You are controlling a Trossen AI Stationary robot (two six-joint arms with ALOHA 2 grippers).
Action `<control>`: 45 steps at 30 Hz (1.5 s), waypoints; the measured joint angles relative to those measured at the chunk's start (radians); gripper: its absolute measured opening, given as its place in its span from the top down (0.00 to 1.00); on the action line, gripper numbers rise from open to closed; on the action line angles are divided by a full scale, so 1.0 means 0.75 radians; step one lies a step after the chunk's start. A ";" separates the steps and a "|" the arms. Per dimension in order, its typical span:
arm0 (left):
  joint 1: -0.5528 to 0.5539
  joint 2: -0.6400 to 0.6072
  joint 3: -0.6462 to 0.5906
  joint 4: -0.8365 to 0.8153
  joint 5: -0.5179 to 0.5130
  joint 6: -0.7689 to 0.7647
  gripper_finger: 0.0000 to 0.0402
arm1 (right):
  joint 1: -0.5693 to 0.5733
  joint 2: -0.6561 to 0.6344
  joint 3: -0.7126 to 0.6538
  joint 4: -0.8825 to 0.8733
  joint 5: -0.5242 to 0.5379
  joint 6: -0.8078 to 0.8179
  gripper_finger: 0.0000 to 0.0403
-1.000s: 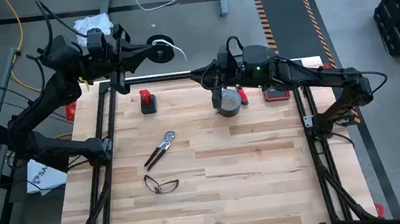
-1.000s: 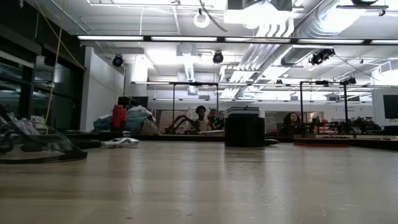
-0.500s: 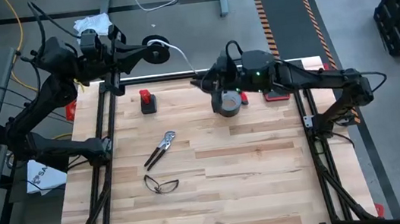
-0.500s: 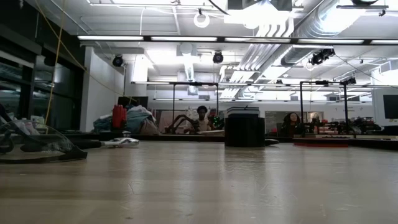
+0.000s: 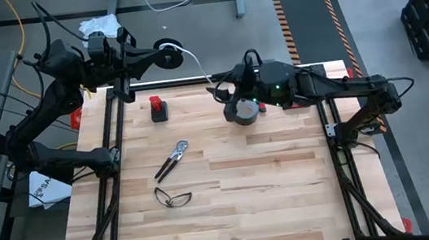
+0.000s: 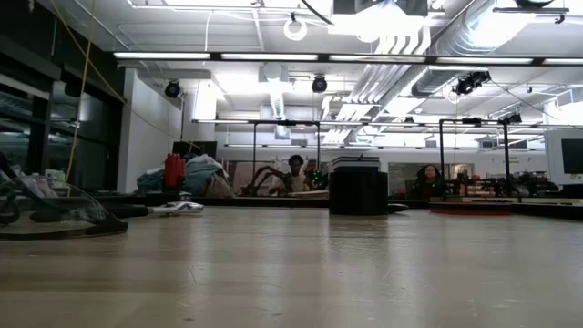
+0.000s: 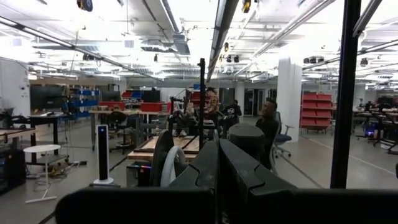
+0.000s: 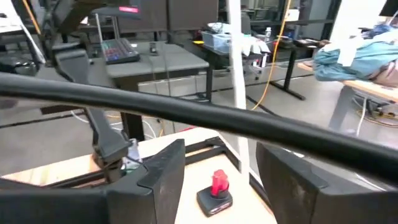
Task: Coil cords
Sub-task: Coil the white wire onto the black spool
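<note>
A small black spool (image 5: pixel 170 49) wound with the thin white cord is raised beyond the table's far edge, at the tip of my shut left gripper (image 5: pixel 159 55). In the left wrist view the spool (image 7: pixel 163 163) stands right beside the shut fingers. A free stretch of cord (image 5: pixel 195 63) runs from the spool to my right gripper (image 5: pixel 213 89), which hovers over the far edge next to the grey tape roll (image 5: pixel 242 110). My right gripper (image 8: pixel 227 171) is open. The cord (image 8: pixel 237 106) passes upright between its fingers, and I see no finger touching it. My left gripper is shut on the spool (image 7: pixel 163 163), coming level from the table's left. The spool sits on edge against the side of the fingertips, lifted clear of the table. The fingers themselves hide which part of it they have.
On the wooden table lie a red and black block (image 5: pixel 158 108), pliers (image 5: pixel 172 159), safety glasses (image 5: pixel 173 196) and a red flat thing (image 5: pixel 296 100). Black frame rails (image 5: pixel 115 140) run along both sides and the far edge. People sit in the room beyond.
My right gripper has shifted a little toward the table's near and left edges, over the tape roll. The cord's free stretch, short and curled by the spool a second ago, now reaches from the spool down to my right gripper.
</note>
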 joint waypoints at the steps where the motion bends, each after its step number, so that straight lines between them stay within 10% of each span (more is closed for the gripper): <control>1: 0.000 0.000 0.000 0.000 0.000 0.000 1.00 | -0.008 0.000 0.000 -0.002 -0.004 0.000 0.52; 45: 0.000 0.003 0.000 0.000 -0.026 -0.024 1.00 | -0.086 0.036 0.001 -0.047 -0.089 0.010 0.78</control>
